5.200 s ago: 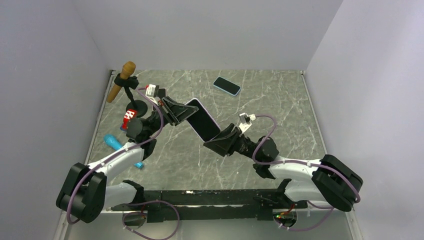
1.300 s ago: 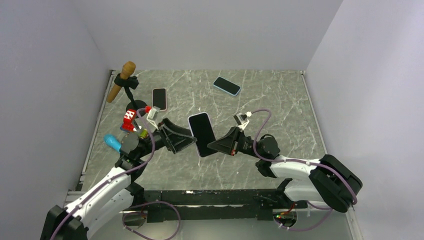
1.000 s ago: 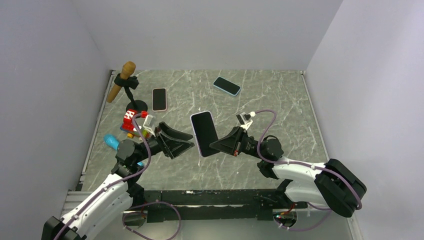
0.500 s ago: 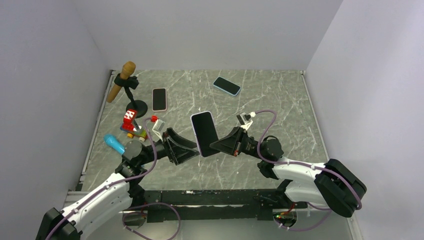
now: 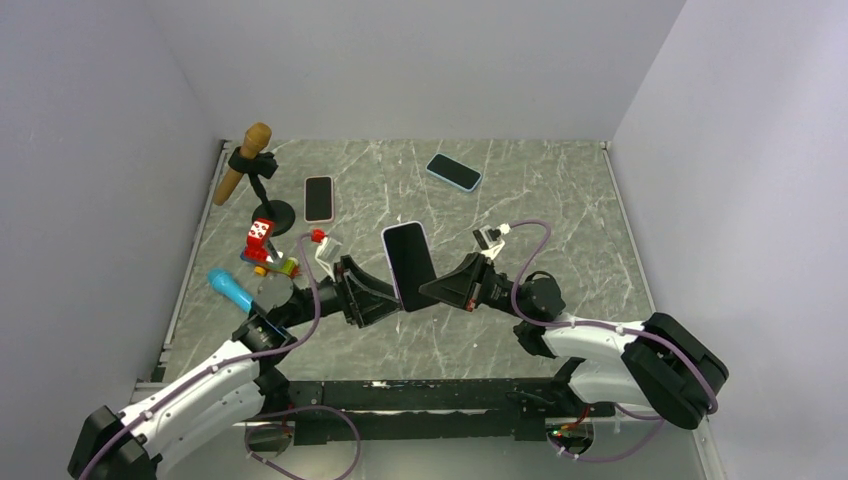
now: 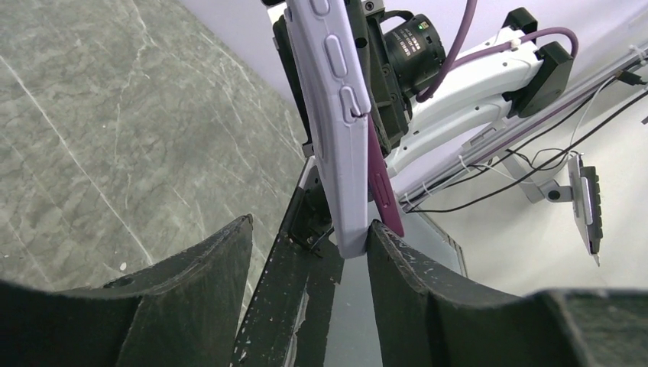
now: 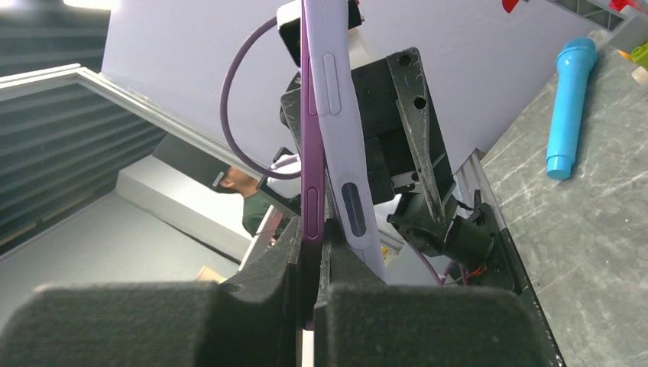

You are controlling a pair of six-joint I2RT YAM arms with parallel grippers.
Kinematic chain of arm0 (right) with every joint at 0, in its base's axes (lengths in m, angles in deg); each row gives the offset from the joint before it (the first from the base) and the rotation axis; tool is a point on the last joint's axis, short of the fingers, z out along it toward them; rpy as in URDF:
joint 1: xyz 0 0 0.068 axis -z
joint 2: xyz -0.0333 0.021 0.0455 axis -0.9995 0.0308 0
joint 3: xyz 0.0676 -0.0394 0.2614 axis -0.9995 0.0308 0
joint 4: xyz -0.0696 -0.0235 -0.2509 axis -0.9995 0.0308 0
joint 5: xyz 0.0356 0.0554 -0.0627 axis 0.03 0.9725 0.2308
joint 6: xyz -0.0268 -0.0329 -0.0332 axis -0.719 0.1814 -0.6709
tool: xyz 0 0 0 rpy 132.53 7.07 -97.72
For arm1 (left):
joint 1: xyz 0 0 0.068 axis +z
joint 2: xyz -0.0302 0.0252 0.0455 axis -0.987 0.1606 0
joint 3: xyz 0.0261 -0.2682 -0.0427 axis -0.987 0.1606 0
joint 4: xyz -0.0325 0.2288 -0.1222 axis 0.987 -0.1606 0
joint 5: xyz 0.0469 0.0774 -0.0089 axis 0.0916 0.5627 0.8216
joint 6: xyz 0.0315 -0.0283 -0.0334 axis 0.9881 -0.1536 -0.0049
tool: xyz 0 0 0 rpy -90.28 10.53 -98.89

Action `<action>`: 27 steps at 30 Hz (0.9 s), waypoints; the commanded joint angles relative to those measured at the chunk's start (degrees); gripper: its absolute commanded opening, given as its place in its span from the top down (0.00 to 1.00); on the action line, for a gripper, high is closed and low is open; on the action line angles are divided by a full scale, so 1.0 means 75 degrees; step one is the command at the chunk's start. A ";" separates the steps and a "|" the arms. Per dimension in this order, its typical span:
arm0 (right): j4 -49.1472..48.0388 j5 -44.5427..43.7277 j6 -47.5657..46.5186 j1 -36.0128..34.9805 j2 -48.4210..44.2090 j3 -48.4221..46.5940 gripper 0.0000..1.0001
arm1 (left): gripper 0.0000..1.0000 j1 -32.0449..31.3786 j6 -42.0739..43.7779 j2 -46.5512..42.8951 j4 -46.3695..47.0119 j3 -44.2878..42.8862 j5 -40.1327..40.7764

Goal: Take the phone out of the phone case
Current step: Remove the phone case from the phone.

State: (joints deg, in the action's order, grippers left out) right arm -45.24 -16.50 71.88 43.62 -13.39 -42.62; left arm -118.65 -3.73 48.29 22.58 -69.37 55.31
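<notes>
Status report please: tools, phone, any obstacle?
Right tool shut on phone, held upright. Left tool open astride case corner. Case partly peeled off phone. No obstacle seen.

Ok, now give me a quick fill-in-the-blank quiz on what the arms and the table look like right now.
1. The ___ gripper is shut on the phone, holding it up off the table.
2. The left gripper has its jaws ___ around a corner of the lilac case.
3. The toy microphone lying on the table is ___.
4. Besides the held one, ___ other phones lie flat on the table.

Missing words: right; open; blue; two
</notes>
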 commanded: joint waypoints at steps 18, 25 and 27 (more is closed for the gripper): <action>-0.1081 -0.0210 -0.0112 -0.0083 0.0054 0.0140 1.00 | 0.95 -0.0141 0.0961 0.0829 -0.1737 -0.1438 0.0494; -0.0437 -0.0385 -0.0484 -0.0056 -0.0254 0.0373 1.00 | 1.00 -0.0112 0.2085 0.0704 -0.5286 -0.2480 0.2215; 0.0104 -0.0499 -0.0657 0.0015 -0.0543 0.0454 1.00 | 1.00 -0.0086 0.2319 0.0601 -0.5859 -0.2676 0.2588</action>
State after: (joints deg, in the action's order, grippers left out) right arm -43.97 -19.97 69.67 43.57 -12.93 -40.26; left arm -120.02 6.82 54.43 -7.36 -84.63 64.17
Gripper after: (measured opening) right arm 0.077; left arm 0.092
